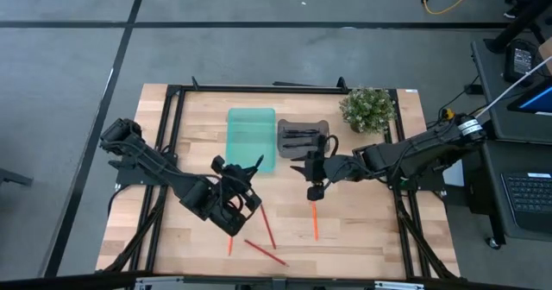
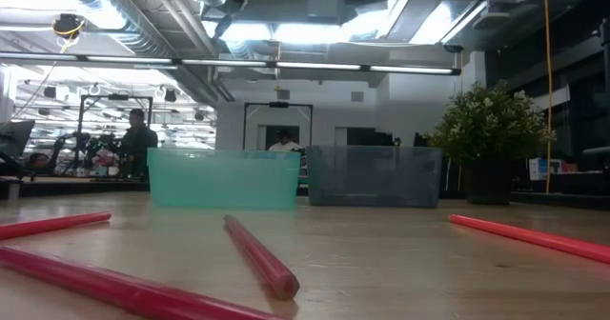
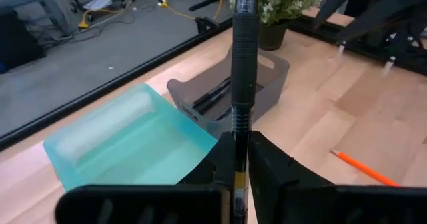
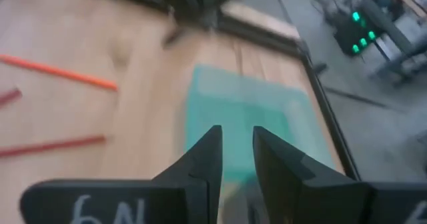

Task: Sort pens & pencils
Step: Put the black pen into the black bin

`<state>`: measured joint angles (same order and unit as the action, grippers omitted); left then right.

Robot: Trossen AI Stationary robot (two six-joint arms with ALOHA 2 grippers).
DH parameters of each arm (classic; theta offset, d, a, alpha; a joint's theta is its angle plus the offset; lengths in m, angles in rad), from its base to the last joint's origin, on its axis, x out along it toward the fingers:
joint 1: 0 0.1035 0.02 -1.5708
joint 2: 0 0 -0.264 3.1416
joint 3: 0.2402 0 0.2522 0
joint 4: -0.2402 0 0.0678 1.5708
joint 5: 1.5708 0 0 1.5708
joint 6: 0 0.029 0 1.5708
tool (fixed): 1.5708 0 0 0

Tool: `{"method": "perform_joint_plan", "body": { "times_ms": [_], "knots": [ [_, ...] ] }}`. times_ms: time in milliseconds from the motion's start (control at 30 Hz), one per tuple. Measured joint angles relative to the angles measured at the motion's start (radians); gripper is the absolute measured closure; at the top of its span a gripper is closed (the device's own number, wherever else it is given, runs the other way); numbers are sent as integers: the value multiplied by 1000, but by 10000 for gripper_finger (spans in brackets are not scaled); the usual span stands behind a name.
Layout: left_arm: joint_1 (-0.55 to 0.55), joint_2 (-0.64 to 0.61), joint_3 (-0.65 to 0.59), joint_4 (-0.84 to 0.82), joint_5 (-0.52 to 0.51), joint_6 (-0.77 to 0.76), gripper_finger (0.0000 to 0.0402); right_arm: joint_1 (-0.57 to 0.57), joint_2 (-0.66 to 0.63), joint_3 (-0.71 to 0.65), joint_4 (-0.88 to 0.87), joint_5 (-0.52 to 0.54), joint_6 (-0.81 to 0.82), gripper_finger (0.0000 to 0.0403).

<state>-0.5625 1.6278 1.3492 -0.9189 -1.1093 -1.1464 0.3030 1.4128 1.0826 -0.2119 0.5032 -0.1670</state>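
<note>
Above the surface [image 1: 362,230], left jaws [image 3: 240,159] grip a black pen [image 3: 243,57]; right jaws [image 4: 235,151] stand apart, empty, beside the grey bin [image 1: 297,140].

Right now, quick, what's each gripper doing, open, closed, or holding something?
Left gripper: shut on a black pen, held up near the teal bin.
Right gripper: open, holding nothing, beside the grey bin.
</note>
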Motion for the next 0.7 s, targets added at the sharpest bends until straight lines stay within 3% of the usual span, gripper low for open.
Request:
{"method": "perform_joint_plan", "body": {
  "times_ms": [300, 700],
  "knots": [
    [49, -49, -75, 149, 37, 128, 381, -85, 0, -99, 340, -233, -54, 317],
    [70, -59, -77, 150, 49, 163, 382, -162, 0, -236, 682, -470, -44, 317]
  ]
}}
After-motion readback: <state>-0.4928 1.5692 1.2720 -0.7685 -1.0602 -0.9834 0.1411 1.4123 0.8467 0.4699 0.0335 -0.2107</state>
